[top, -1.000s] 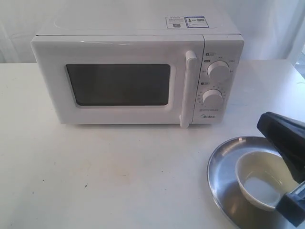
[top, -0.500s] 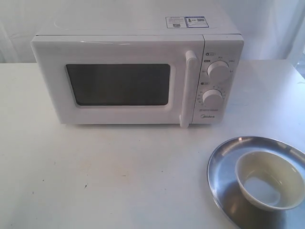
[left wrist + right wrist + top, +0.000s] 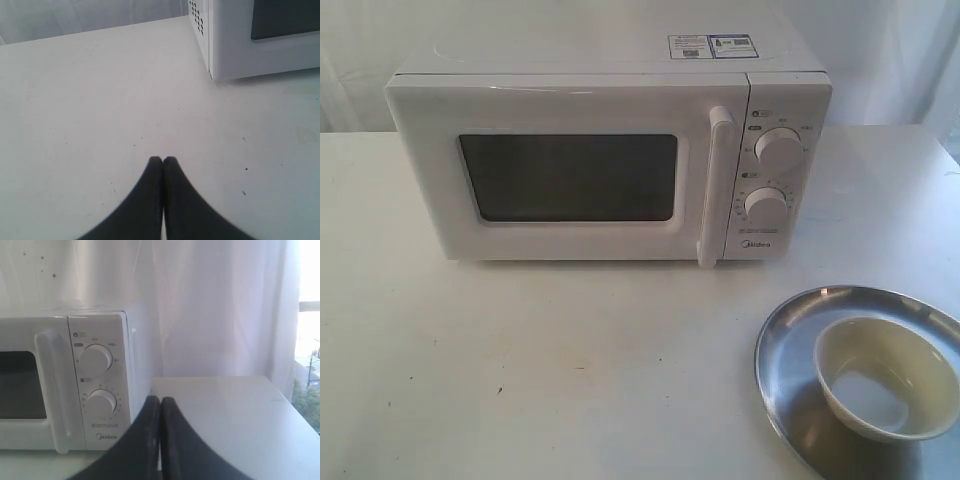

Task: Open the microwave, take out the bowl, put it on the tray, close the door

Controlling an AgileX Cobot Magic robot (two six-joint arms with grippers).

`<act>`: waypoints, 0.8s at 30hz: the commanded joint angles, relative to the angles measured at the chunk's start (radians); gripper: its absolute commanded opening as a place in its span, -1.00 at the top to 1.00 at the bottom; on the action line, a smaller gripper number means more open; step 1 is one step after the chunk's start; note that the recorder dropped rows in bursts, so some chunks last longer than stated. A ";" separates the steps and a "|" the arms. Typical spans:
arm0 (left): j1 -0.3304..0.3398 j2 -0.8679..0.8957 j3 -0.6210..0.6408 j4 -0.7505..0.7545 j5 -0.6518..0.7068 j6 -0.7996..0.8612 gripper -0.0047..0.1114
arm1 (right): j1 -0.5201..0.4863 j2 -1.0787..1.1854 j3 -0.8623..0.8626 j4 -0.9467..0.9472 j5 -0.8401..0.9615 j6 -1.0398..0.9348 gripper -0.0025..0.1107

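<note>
Microwave (image 3: 610, 150): white, long axis running across the exterior view, front toward the camera, at the back of the table (image 3: 520, 370)
Door (image 3: 570, 180): shut flush, bar handle (image 3: 716, 185) upright at its right edge, beside two knobs (image 3: 778, 148)
Tray (image 3: 782, 360): silver, on the table at lower right, well apart from the microwave
Bowl (image 3: 886, 378): upright, mouth up, inside the tray, right of its centre
Left gripper (image 3: 163, 161): jaws pressed together, empty, over the table
Right gripper (image 3: 160, 401): jaws pressed together, empty, facing the knobs
Change: the black gripper over the bowl a second ago is gone from the exterior view; bowl and tray unmoved
</note>
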 commanded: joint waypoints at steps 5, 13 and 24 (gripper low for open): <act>-0.001 -0.002 -0.001 -0.003 -0.001 -0.007 0.92 | -0.005 -0.002 0.017 -0.013 0.007 -0.009 0.96; -0.001 -0.002 -0.001 -0.003 -0.001 -0.007 0.92 | -0.005 -0.002 0.017 0.561 0.014 -0.650 0.96; -0.001 -0.002 -0.001 -0.003 -0.001 -0.007 0.92 | -0.007 -0.019 0.017 1.303 0.063 -1.420 0.96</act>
